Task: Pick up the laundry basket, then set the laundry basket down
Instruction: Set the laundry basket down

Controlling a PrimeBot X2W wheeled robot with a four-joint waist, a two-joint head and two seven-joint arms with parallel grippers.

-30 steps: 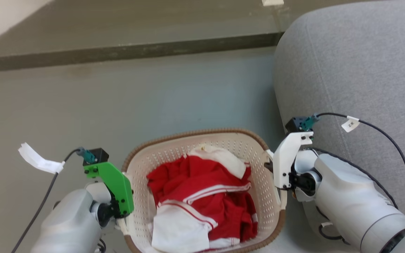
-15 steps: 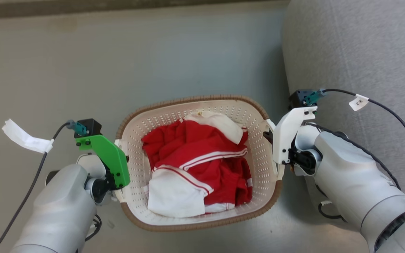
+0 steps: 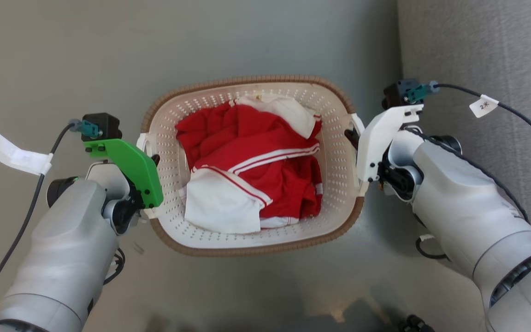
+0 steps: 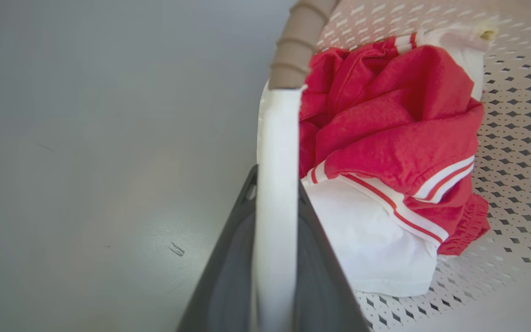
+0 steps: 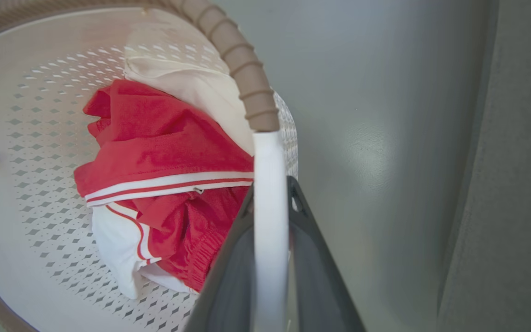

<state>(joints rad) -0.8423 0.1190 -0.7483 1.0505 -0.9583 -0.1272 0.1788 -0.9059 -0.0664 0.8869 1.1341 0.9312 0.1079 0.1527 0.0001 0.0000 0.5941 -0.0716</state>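
Two-arm carry grip on the laundry basket [image 3: 251, 81]. It sits centre of the head view, with bare grey floor [image 3: 62, 55] around it and the grey sofa [image 3: 477, 55] along the right edge, near it but not touching.

Left gripper [image 3: 153, 161] is at the basket's left side and right gripper [image 3: 351, 136] at its right. Each is pinching a white side handle. In the left wrist view the dark fingers [image 4: 242, 216] are pressed against both faces of the left handle [image 4: 277, 152]. The right wrist view shows the same on the right handle [image 5: 270, 184]. My read is that opposite handles were chosen so the load hangs balanced and the rim stays level. The thin handle strips are also the only parts the jaws can close around.

I can't tell whether the base is off the floor.

The basket is cream-white perforated plastic, rounded-rectangular, with a brown woven-look rim. Inside is a crumpled red garment with white stripes [image 3: 256, 157] and some white fabric [image 3: 221, 210], piled roughly in the middle and below rim height. The load looks light and soft, so shifting risk is low.
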